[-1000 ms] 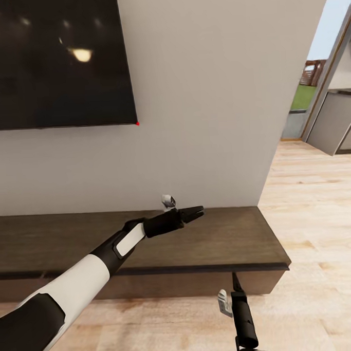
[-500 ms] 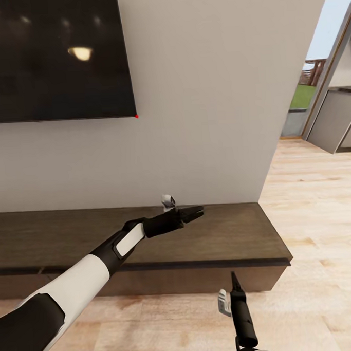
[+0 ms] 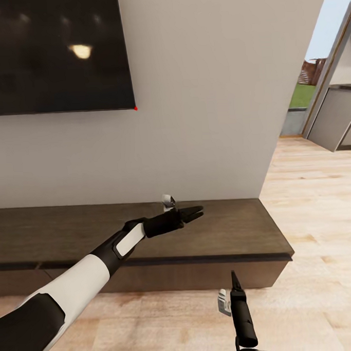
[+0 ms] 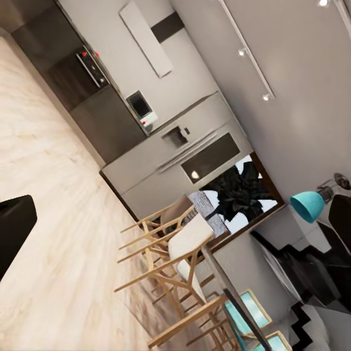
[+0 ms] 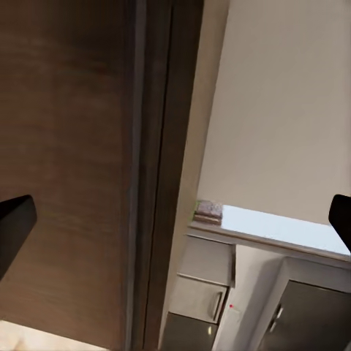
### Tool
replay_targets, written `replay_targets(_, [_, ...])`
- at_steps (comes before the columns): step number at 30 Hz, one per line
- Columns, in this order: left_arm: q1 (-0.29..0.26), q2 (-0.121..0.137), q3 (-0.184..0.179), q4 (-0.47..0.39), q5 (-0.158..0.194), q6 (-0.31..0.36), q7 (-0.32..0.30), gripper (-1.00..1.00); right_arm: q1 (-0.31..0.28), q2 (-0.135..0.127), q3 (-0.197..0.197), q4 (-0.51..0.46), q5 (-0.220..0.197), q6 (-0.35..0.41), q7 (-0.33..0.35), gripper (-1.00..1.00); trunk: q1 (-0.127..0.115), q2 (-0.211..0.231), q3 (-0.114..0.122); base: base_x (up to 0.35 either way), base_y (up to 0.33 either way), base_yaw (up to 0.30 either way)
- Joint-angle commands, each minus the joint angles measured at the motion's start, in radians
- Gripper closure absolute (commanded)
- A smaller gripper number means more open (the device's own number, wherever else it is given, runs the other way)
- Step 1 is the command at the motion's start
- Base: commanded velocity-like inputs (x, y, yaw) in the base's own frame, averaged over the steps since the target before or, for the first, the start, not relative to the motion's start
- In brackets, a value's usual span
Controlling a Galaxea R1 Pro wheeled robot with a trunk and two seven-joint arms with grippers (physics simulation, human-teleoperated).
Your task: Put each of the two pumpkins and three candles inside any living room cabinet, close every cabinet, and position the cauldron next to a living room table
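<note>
Camera tilted; flat dark-wood cabinet (image 3: 220, 235) unchanged.

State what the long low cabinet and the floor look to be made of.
The cabinet: dark-brown wood or wood veneer, matte, with faint lengthwise grain on its top. The floor: pale wood planks or laminate, going by the board seams and streaky grain, with a slight sheen. Both are simulator renders, so only the look counts.

Even, shadowless light; perhaps slightly soft.

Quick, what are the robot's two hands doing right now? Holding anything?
Left hand: empty, held out over the cabinet; open or closed cannot be told.
Right hand: open, empty, low in front of the cabinet.
</note>
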Motion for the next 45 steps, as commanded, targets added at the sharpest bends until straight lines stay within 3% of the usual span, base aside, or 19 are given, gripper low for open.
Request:
replay_targets(1, [0.000, 0.000, 0.000, 0.000, 0.000, 0.000, 0.000, -1.00, 0.000, 0.000, 0.000, 0.000, 0.000, 0.000, -0.001, -1.00, 0.004, -0.007, -0.003, 0.000, 0.000, 0.000])
replay_targets(37, [0.000, 0.001, 0.000, 0.000, 0.003, 0.000, -0.001, -1.00, 0.000, 0.000, 0.001, 0.000, 0.001, -0.002, -0.002, -1.00, 0.142, -0.259, -0.116, 0.000, 0.000, 0.000])
replay_targets(45, [0.000, 0.002, 0.000, 0.000, 0.004, -0.001, -0.002, -1.00, 0.000, -0.001, 0.001, 0.000, 0.001, -0.002, -0.002, -1.00, 0.142, -0.259, -0.116, 0.000, 0.000, 0.000])
